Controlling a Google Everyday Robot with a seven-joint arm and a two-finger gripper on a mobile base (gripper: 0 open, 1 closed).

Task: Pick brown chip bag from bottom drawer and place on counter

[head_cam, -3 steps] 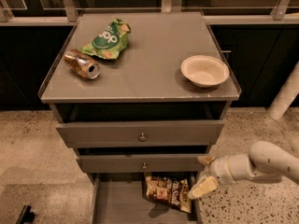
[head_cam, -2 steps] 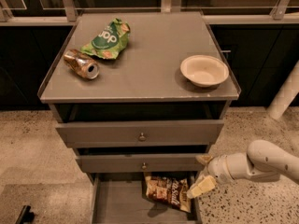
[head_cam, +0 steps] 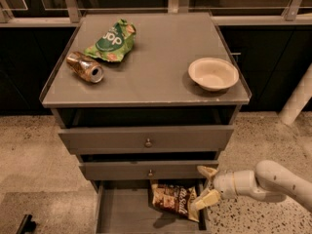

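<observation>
Cream-tipped and spread wide, our gripper (head_cam: 206, 185) sits at about five o'clock in the view. It reaches in from the right on its white arm (head_cam: 273, 182), low enough to pass under the front of the middle drawer (head_cam: 146, 170). Its jaws stand open, one finger up near that drawer's underside and the other down at the bag's right-hand corner, so nothing is gripped yet. We read this as the approach to a side pinch, chosen because the middle drawer overhangs and leaves little room to come in from above. At the gripper's nine o'clock, just beside it and perhaps touching the lower finger, lies the brown chip bag (head_cam: 173, 199). It rests flat on the floor of the bottom drawer (head_cam: 122, 212), toward the back right, with its top edge partly hidden under the middle drawer. The bottom drawer is pulled out toward us, which is what exposes the bag at all. Up at twelve o'clock, the counter (head_cam: 161, 43) carries a green chip bag (head_cam: 111, 42) and a can (head_cam: 85, 67) lying on its side at the left, and a pale bowl (head_cam: 213, 73) at the right. That leaves a bare strip in the middle where we judge the bag could go. Crinkly foil may slip or crumple, so we would close on a good fold of it before lifting.
</observation>
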